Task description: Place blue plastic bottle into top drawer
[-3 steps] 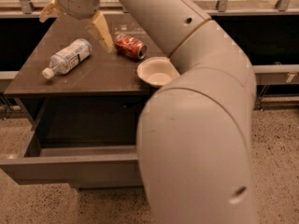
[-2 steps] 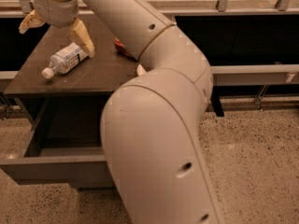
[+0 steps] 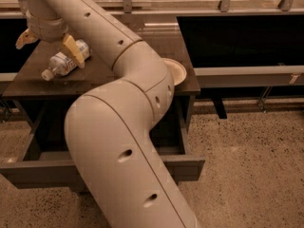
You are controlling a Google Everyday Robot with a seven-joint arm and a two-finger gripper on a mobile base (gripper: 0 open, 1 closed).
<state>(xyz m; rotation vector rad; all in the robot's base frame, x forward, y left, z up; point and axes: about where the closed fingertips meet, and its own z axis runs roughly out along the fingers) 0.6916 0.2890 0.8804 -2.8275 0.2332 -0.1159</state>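
Observation:
The blue plastic bottle (image 3: 61, 63) lies on its side on the dark cabinet top (image 3: 28, 82), white cap toward the front left. My gripper (image 3: 50, 45) hangs just above it, open, with one yellowish finger (image 3: 73, 51) over the bottle's body and the other off to the left. It holds nothing. The top drawer (image 3: 33, 174) is pulled out below the cabinet top, and my arm crosses in front of its middle. The red soda can is hidden behind my arm.
A pale round bowl (image 3: 176, 71) sits on the right part of the cabinet top, half hidden by my arm. A dark bench and railing run along the back. Speckled floor (image 3: 251, 170) lies to the right.
My gripper has swung left across the cabinet top and now sits over the bottle. My arm now hides the red can. The bottle and drawer have not moved.

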